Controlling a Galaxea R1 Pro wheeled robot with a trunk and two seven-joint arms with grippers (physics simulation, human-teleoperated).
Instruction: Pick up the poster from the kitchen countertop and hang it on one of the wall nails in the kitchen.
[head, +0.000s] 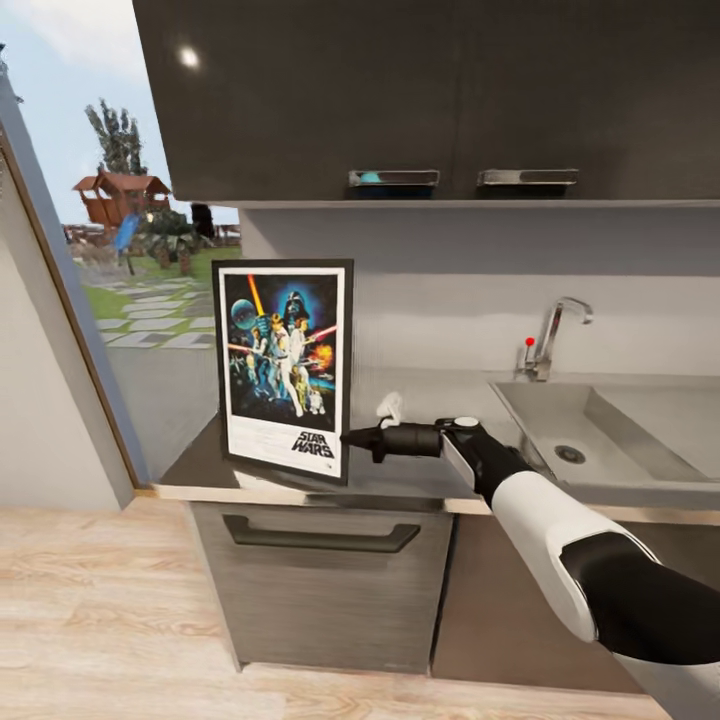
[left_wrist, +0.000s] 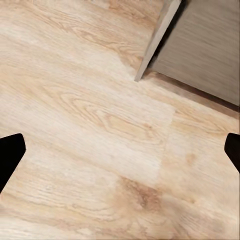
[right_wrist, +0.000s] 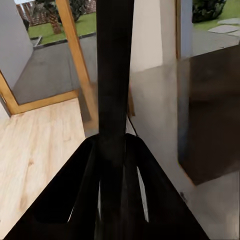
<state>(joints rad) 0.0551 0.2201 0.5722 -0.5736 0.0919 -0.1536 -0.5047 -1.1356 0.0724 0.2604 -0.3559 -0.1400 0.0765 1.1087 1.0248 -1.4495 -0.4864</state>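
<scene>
Poster (head: 284, 368): upright on counter (head: 420, 475) edge.
Right pincer (head: 348, 438): clamped on poster's frame edge.
Left pincer (left_wrist: 120, 150): spread wide, empty, over floor (left_wrist: 90, 130).

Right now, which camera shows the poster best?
The head view: the poster stands upright with its whole front visible. The right wrist view catches its black frame edge-on between the right claw fingers. The left wrist view faces floor.

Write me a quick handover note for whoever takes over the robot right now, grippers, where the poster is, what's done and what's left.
Right gripper: shut on the poster, pinching its right edge near the bottom.
Left gripper: open, empty, pointing at the wood floor.
Poster stands upright at the left end of the kitchen countertop; whether its bottom edge has left the top is unclear.
Done: grasp. Left: lift, find a wall nail, hang it.
</scene>
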